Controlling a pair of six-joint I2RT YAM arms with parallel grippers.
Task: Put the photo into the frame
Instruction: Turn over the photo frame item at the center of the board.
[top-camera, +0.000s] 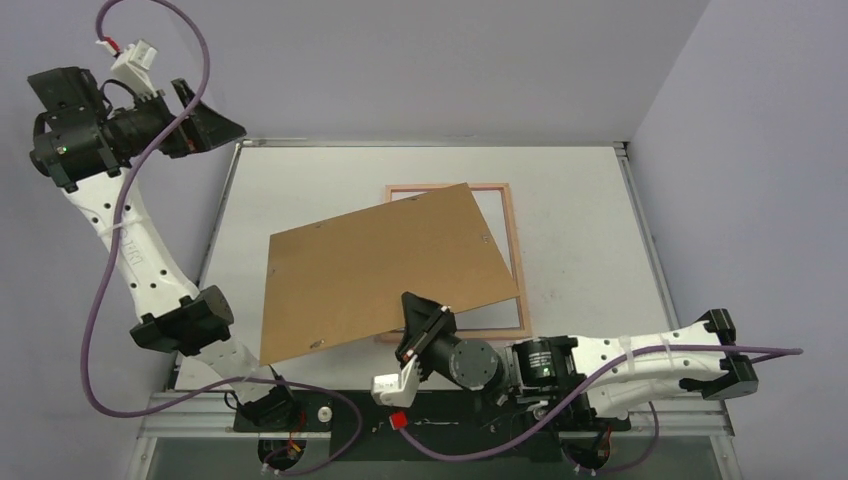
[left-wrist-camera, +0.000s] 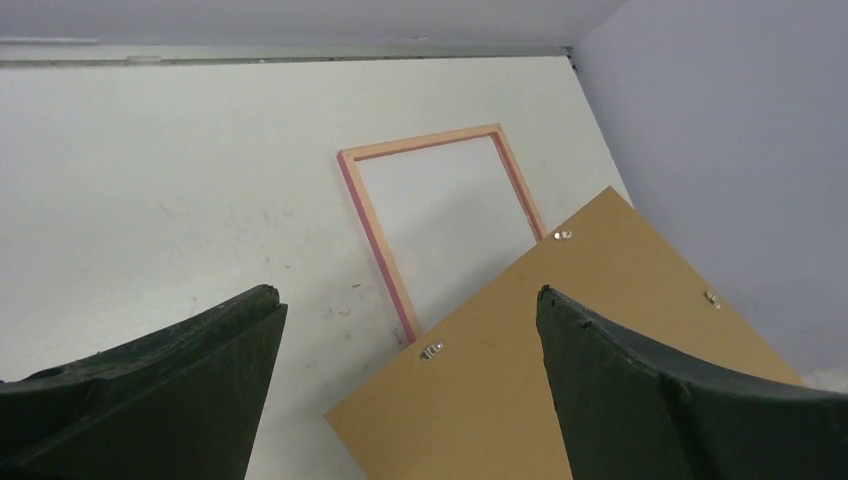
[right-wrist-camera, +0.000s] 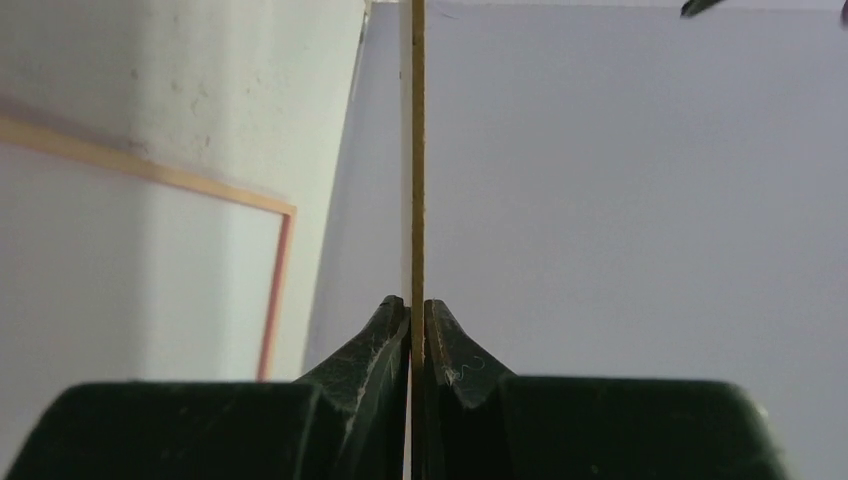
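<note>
**Right gripper (top-camera: 432, 318) grips flat brown backing board (top-camera: 390, 270) over thin pink-and-wood rectangular frame (top-camera: 514, 250)**

Fingers (right-wrist-camera: 370, 340) pinch board's near edge, just above frame's near rail. Frame lies flat on white table (top-camera: 580, 180), left part under tilted board. Left gripper (top-camera: 215, 125) raised far left, fingers (left-wrist-camera: 180, 380) wide.

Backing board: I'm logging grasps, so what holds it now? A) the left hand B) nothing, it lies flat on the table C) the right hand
C: the right hand is shut on the backing board at its near edge, as the right wrist view shows.
</note>
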